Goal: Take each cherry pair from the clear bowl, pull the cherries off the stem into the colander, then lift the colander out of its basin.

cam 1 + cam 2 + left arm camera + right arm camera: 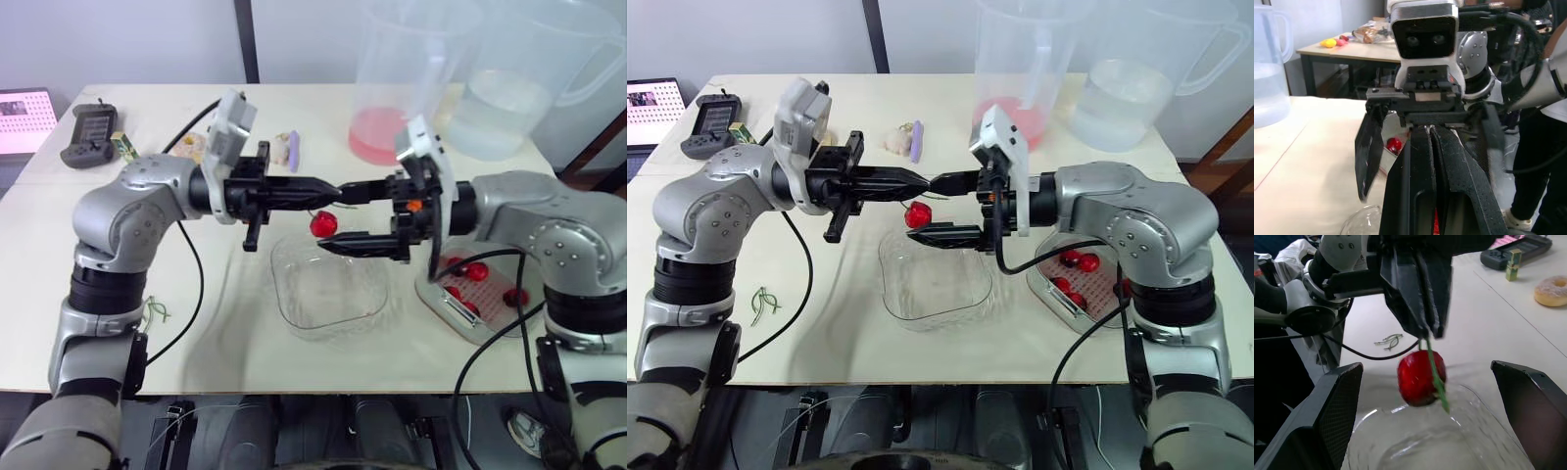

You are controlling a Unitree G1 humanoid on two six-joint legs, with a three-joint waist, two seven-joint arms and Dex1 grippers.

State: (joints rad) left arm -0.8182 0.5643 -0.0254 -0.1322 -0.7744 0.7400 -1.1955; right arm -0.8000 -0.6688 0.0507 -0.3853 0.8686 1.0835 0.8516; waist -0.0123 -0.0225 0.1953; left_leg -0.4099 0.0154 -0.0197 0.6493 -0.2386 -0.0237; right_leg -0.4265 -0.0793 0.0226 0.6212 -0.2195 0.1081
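The left gripper (331,189) is pinching the stem (1434,367), with the cherry (322,224) hanging straight below its tips over the bowl (294,294). The right gripper (345,217) is facing it tip to tip and gaping wide, its fingertips bracketing the cherry. The colander (453,311) is sitting to the right.

Pink-liquid jug (384,132) beside water jug (502,116); black controller (90,135) near, perhaps, a doughnut (1552,290).

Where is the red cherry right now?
In the left eye view, the cherry hangs by its stem from the left gripper, near the middle of the table, just above the clear bowl.
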